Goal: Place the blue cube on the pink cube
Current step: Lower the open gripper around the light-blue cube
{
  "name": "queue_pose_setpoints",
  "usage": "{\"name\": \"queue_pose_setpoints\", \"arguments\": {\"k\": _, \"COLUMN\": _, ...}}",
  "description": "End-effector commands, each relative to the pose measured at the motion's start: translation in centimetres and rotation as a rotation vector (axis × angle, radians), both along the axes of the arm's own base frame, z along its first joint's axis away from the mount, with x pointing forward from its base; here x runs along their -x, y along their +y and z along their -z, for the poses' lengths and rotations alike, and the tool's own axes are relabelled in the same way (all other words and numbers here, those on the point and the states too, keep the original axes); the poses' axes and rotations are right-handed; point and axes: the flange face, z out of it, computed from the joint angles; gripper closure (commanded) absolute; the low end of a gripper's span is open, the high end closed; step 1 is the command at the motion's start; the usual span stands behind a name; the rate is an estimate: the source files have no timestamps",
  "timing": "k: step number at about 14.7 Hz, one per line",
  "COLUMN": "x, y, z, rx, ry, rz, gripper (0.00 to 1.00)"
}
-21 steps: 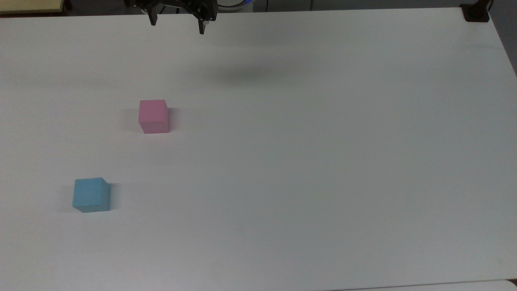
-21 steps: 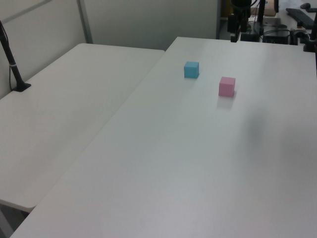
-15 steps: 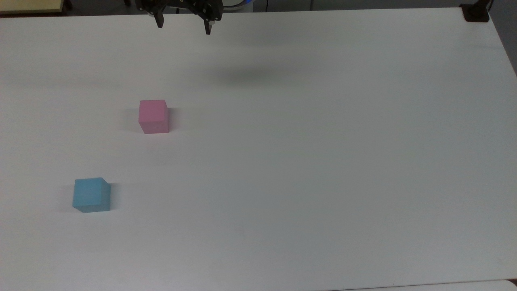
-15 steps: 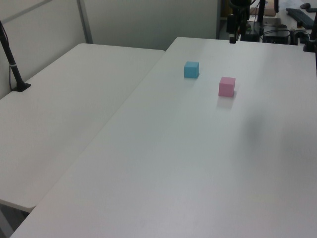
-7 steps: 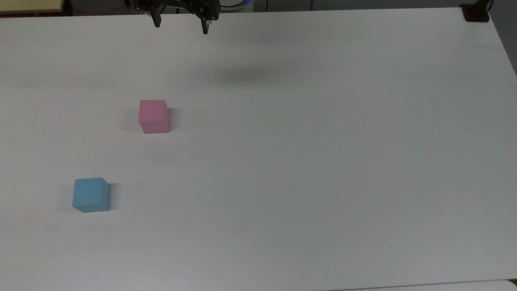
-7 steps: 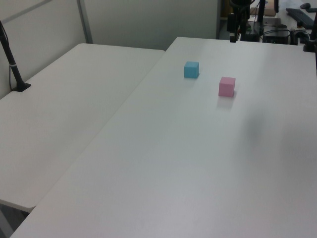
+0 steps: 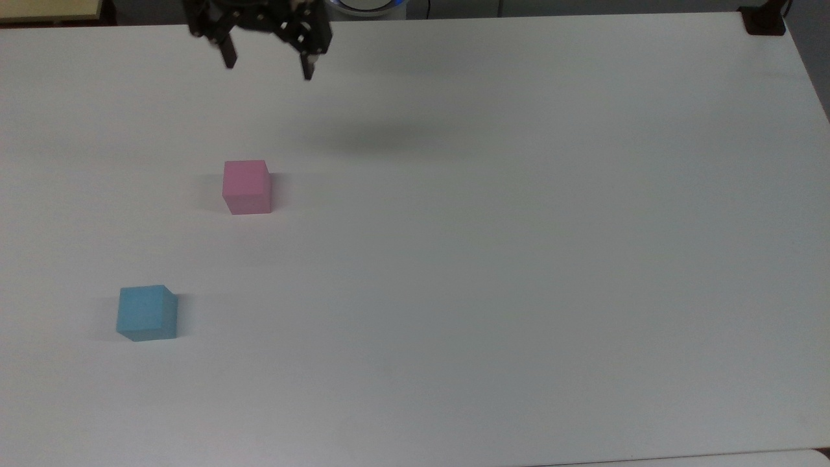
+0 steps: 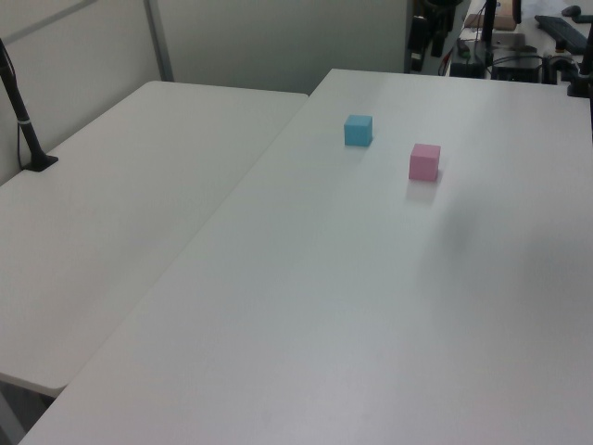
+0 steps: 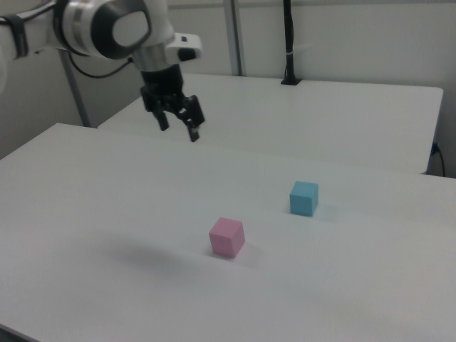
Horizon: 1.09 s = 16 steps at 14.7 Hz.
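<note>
My gripper hangs in the air with its two fingers spread apart and nothing between them, above the far edge of the desk in the top view, well clear of both cubes.

The blue cube sits flat on the desk near the top view's left edge, toward the near side. The pink cube stands further in, between the blue cube and my gripper, well apart from both. In the right view the blue cube lies beyond the pink cube, nearer the seam with the neighbouring table.

Nothing is picked up yet; I judge the step in hand to be the approach to the blue cube.

It looks small, matte and sharp-edged, so I expect it to be light, stiff and not slippery. Its flat sides suit my fingers: I would come straight down and close on two opposite vertical faces, around mid-height, with the pads square to them. In the top view it sits slightly turned, so I would probably rotate my wrist to match, or a corner pinch could twist it.
</note>
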Motion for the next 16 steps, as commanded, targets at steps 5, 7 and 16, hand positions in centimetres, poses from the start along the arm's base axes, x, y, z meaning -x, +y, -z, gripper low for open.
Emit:
{"name": "queue_pose_setpoints", "arguments": {"k": 5, "x": -8.0, "y": -12.7, "z": 10.5, "rx": 0.113, "ry": -0.194, "rz": 0.034, "gripper": 0.00}}
{"name": "queue_pose_setpoints", "arguments": {"k": 7, "x": -9.8, "y": -15.4, "z": 16.3, "rx": 0.137, "ry": -0.237, "rz": 0.026, "gripper": 0.00}}
{"name": "queue_pose_setpoints", "arguments": {"k": 16, "x": -14.3, "y": -15.1, "z": 26.5, "rx": 0.239, "ry": -0.415, "rz": -0.007, "gripper": 0.00}}
